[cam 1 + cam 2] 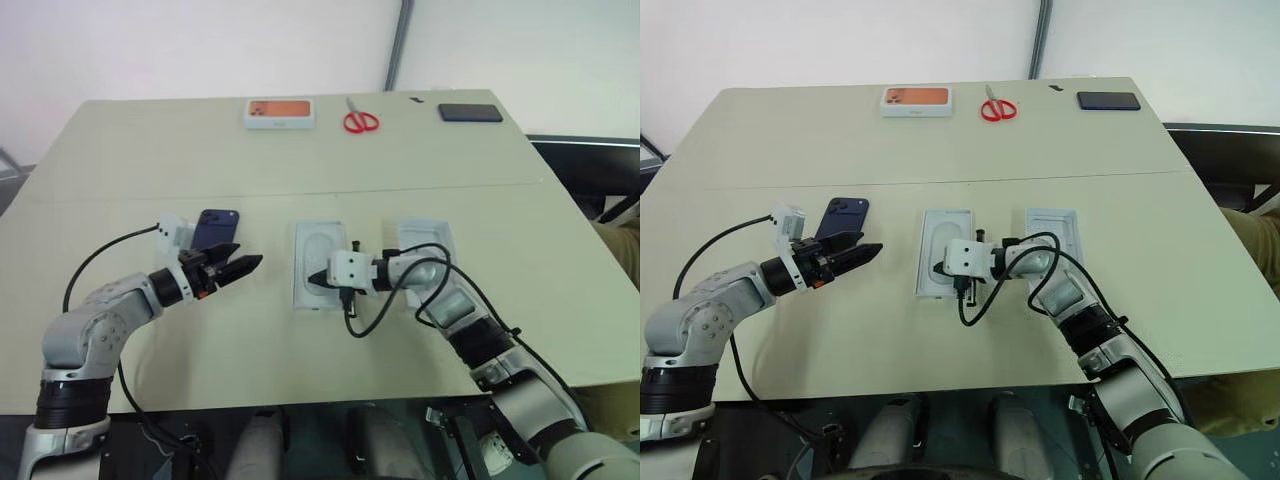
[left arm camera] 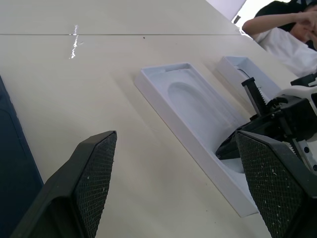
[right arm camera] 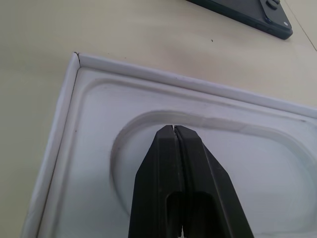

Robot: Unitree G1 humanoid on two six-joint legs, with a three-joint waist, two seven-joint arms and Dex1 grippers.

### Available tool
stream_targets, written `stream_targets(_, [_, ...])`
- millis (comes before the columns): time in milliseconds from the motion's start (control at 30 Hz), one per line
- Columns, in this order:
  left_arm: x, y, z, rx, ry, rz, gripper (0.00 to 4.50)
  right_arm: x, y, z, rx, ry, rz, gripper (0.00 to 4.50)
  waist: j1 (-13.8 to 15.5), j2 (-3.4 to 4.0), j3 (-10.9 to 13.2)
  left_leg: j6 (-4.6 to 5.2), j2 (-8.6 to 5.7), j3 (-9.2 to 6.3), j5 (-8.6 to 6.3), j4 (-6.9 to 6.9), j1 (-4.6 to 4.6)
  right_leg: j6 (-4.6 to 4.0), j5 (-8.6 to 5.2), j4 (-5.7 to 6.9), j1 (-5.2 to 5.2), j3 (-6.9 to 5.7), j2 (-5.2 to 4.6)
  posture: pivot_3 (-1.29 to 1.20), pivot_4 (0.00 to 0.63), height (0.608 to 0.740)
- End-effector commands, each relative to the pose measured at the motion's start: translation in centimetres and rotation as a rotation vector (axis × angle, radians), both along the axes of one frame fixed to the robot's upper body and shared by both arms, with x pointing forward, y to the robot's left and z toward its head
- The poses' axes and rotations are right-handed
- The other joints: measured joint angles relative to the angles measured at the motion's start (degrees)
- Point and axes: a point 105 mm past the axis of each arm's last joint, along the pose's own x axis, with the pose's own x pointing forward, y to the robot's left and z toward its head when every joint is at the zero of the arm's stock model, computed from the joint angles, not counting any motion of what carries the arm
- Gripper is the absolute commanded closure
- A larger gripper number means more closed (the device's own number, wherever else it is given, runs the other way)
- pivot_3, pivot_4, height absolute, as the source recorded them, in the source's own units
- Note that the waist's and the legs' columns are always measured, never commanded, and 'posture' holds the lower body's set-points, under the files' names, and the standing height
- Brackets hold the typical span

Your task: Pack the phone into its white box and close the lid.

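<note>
Two black fingers point(image 3: 163, 168) of the right gripper point(image 1: 318, 279) are pressed flat together with nothing between them. Their joined tips point into the oval hollow moulded in the pale inside of the box's base, which lies open side up at the middle of the beige table point(image 1: 300, 170). Whether the tips touch the base's floor cannot be told.

Across from them, the left gripper point(image 1: 255, 263) hangs just above the tabletop with its ribbed pads point(image 2: 96, 173) spread wide and empty, aimed toward the base and the right gripper.

Just beside the left gripper, on its far side, the phone point(image 1: 217, 228) lies flat on the table with its dark blue back up and its camera cluster at the far corner. It is outside both box halves.

Beside the base on the robot's right, with a narrow strip of table between them, the box's lid point(image 1: 437, 238) sits open side up, partly covered by the right forearm and its looping black cable point(image 1: 370, 320).

Along the table's far edge lie an orange-topped white box point(image 1: 281, 112), red-handled scissors point(image 1: 361, 121) and a black flat slab point(image 1: 470, 112), all well apart from the grippers. A person in a black top point(image 2: 282, 39) sits beyond the table's right side.
</note>
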Motion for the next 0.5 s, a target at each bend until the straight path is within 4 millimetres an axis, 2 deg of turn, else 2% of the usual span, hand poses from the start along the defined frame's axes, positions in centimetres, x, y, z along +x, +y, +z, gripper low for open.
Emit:
stream_targets(33, [0.2, -0.1, 1.0, 0.005, -0.043, 0.003, 0.46, 0.4, -0.4, -0.4, -0.035, -0.026, -0.013, 4.46, 0.0, 0.00, 0.0, 0.00, 0.00, 0.00, 0.00, 0.01, 0.00, 0.00, 0.00, 0.01, 0.00, 0.00, 0.00, 0.00, 0.150, 0.740])
stream_targets(200, [0.3, 0.0, 1.1, -0.009, -0.036, 0.007, 0.46, -0.2, -0.1, 0.2, 0.008, -0.007, 0.020, 4.46, 0.0, 0.00, 0.0, 0.00, 0.00, -0.01, 0.00, 0.01, 0.02, -0.01, 0.00, 0.02, 0.03, -0.01, 0.00, 0.00, 0.150, 0.740])
stream_targets(300, [0.5, 0.9, 0.6, 0.012, -0.009, 0.030, 0.46, -1.0, 0.8, 2.1, 0.117, 0.058, 0.044, 4.46, 0.0, 0.00, 0.0, 0.00, 0.00, -0.03, 0.00, 0.01, 0.02, -0.01, 0.00, 0.02, 0.03, -0.01, 0.01, 0.00, 0.150, 0.740])
stream_targets(500, [1.6, 4.1, 1.2, -0.019, 0.044, 0.136, 0.46, 1.5, 0.7, 5.6, 0.229, 0.008, -0.078, 4.46, -0.2, 0.01, 0.0, 0.00, 0.01, -0.06, 0.00, 0.02, 0.01, -0.01, 0.01, 0.11, -0.03, -0.03, 0.05, 0.00, 0.150, 0.740])
